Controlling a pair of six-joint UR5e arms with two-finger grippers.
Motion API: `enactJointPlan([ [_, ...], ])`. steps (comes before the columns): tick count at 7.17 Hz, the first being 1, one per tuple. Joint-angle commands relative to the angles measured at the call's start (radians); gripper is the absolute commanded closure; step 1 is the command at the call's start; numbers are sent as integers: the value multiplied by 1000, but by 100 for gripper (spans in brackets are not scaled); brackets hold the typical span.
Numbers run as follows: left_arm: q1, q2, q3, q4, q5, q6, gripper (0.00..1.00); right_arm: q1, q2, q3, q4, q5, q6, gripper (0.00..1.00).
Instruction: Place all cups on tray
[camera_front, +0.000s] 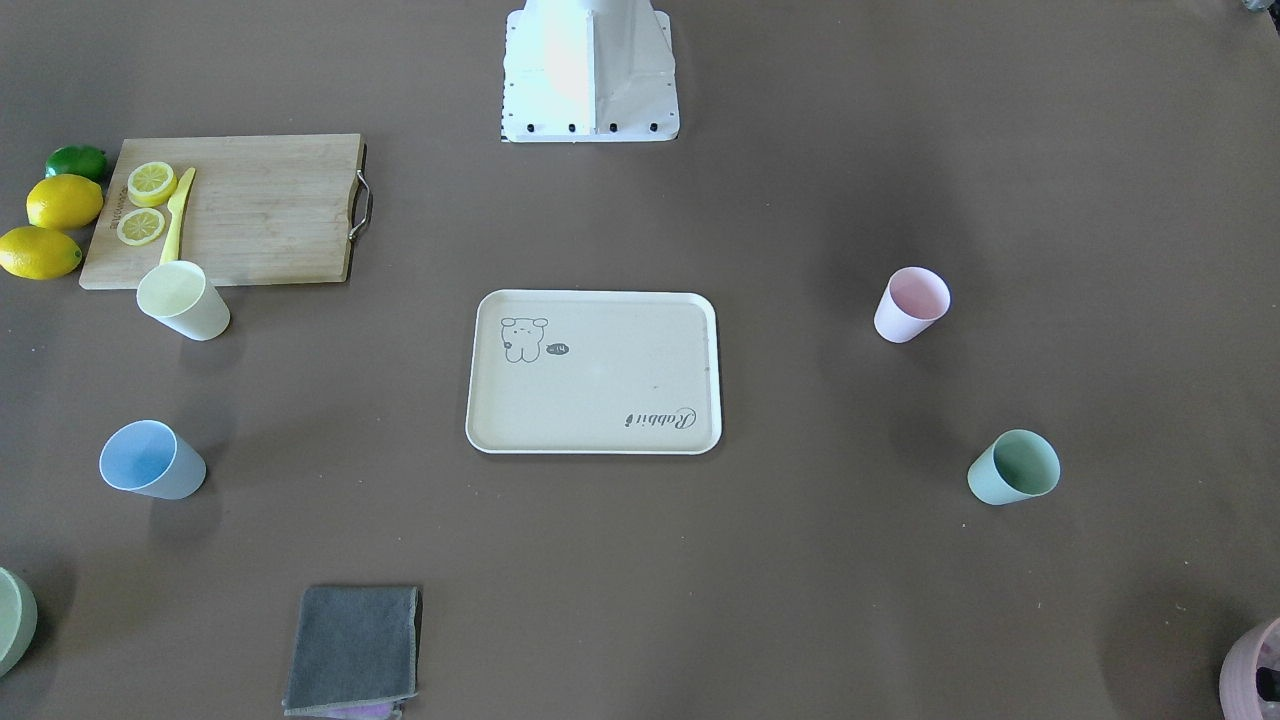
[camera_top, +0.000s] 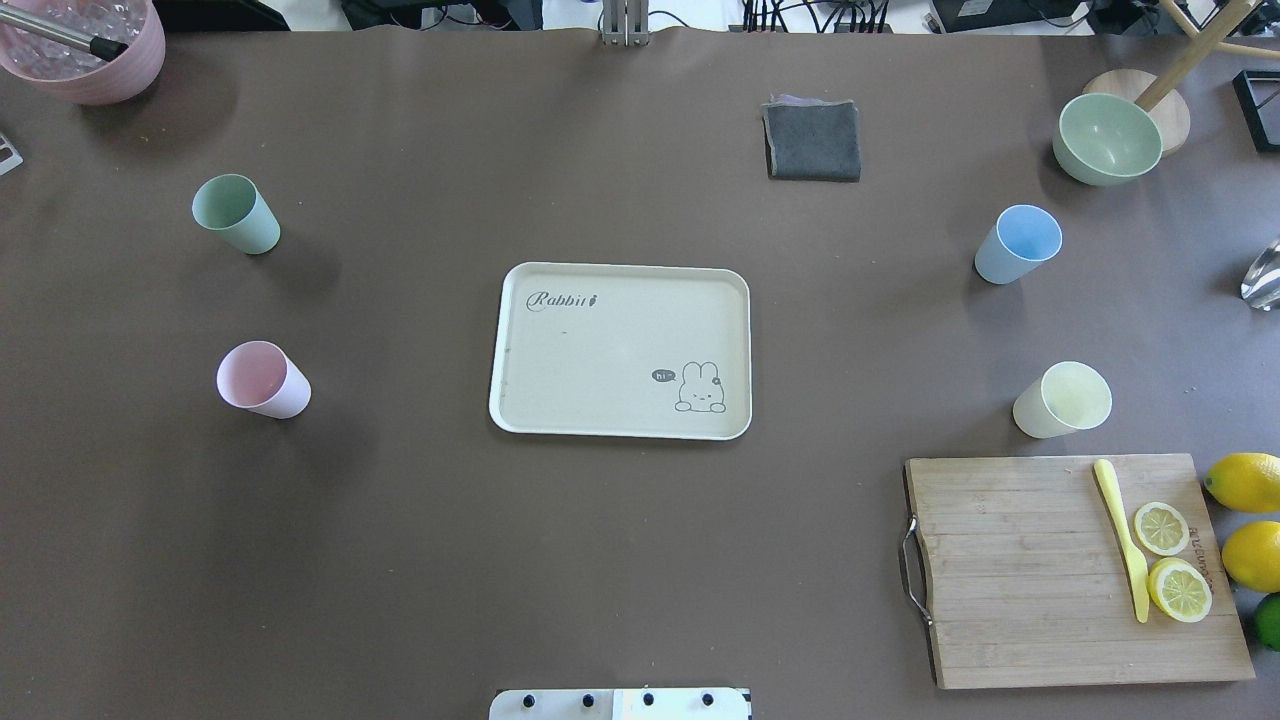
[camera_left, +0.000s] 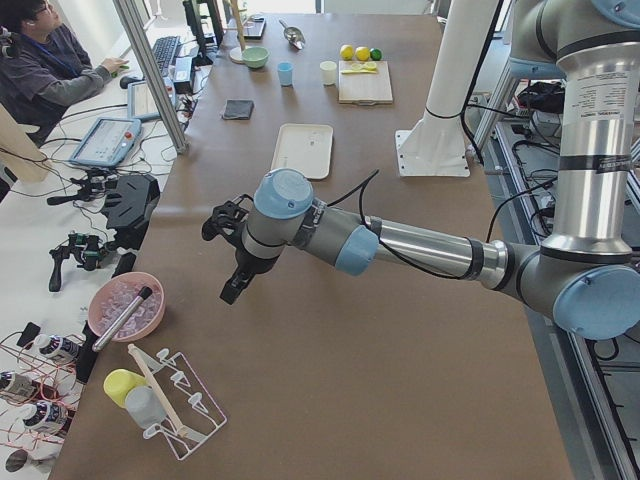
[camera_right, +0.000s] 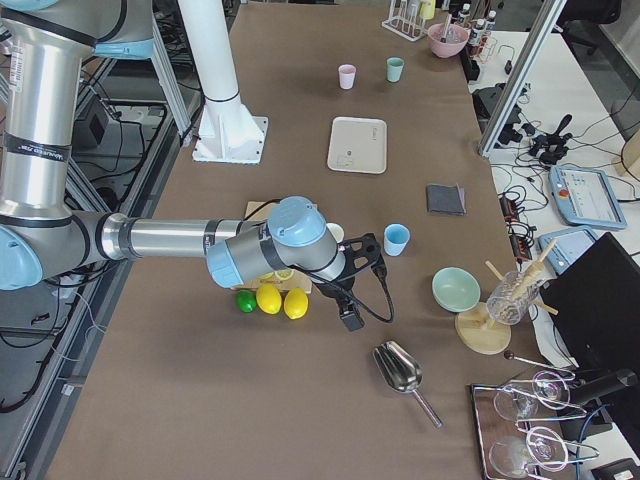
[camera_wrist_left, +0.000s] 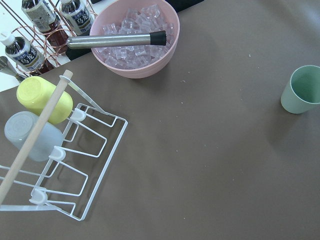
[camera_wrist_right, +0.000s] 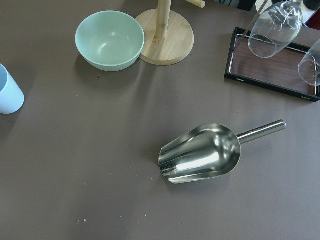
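Nothing's on the tray (camera_top: 600, 350) yet. It lies bare at table ctr in the overhead view, probably so either arm can reach it.

Four cups, all upright, mouths up, well apart from the tray:
- Mint green cup (camera_top: 236, 214) at approx 10 o'clock from it.
- Pink cup (camera_top: 263, 380) at 9.
- Blue cup (camera_top: 1018, 245) at 2.
- Yellow cup (camera_top: 1063, 400) at 3, just beside the cutting board (camera_top: 1010, 570).

Two cups per side looks like a split, one pair per arm.

The left gripper (camera_left: 225, 222) hangs out past the mint cup, over bare table near the ice bowl (camera_wrist_left: 134, 40). The right gripper (camera_right: 365, 252) hangs near the blue cup, above the steel scoop (camera_wrist_right: 200, 152). Only the side cams show them, so can't tell whether either one's fingers are apart or together. Neither carries a cup.

Likely first picks are mint for the left arm and blue for the right, since each shows at the edge of its wrist cam.
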Motion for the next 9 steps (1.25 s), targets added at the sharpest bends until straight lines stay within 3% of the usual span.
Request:
enactJointPlan([
  [1, 123, -55, 51, -7, 2, -133, 2, -115, 72, -5, 2, 2, 254, 0],
  [3, 231, -158, 131, -27, 0, -328, 2, -282, 178, -14, -4, -38, 513, 0],
  [5, 390, -302, 330, -198, 3, -585, 2, -408, 239, -22, -7, -116, 644, 0],
  [7, 525, -408, 505, -364, 99, -742, 2, -452, 255, -26, 2, -144, 681, 0],
  [8, 552, -425, 529, -378, 135, -752, 8, -453, 257, -26, 3, -144, 681, 0],
  [9, 558, -424, 529, -380, 135, -746, 33, -453, 258, -28, 3, -144, 681, 0],
])
